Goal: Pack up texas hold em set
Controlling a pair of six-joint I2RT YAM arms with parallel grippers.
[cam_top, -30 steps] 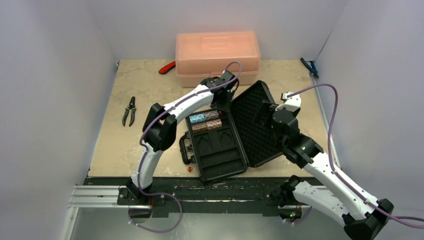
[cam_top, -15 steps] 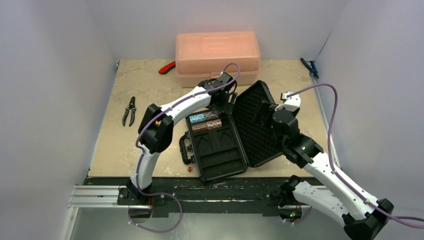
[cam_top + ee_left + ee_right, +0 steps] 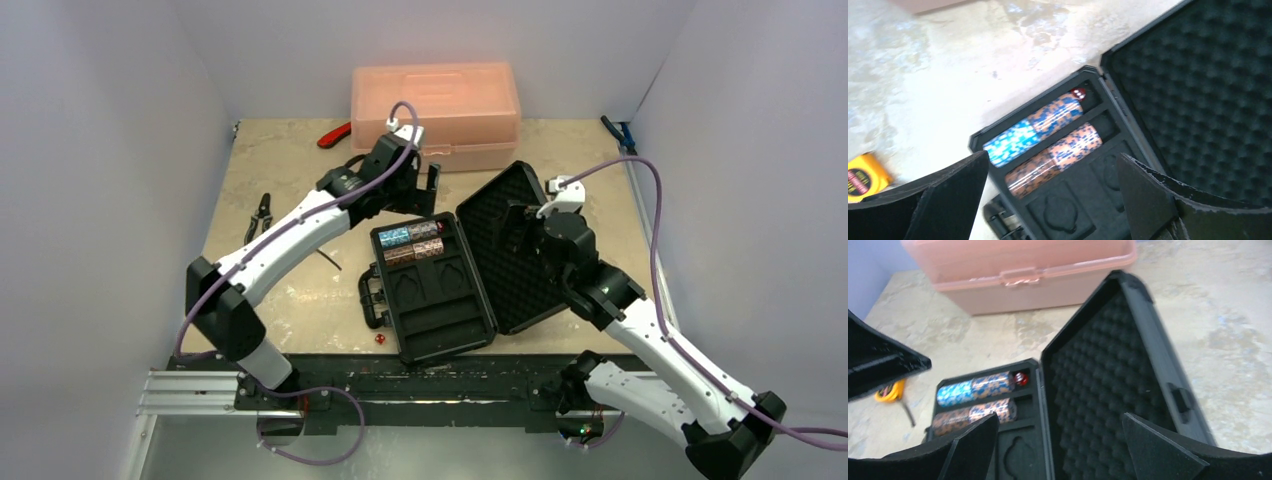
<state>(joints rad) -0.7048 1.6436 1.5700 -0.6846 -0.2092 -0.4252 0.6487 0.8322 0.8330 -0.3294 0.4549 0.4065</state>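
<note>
Left wrist view: left pincer (image 3: 1052, 157) spread, chip stacks (image 3: 1040, 131) lying in briefcase (image 3: 1198, 100); right pincer (image 3: 1060, 416) spread.

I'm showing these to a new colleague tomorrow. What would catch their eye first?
The open black case in the middle of the table, with blue and reddish chips lying in its far slots and a red die at their end. A big pink box stands behind it. The left gripper hovers open at the case's far edge, the right gripper open over the lid.

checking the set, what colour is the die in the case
The die is red, clearest in left wrist view.
</note>
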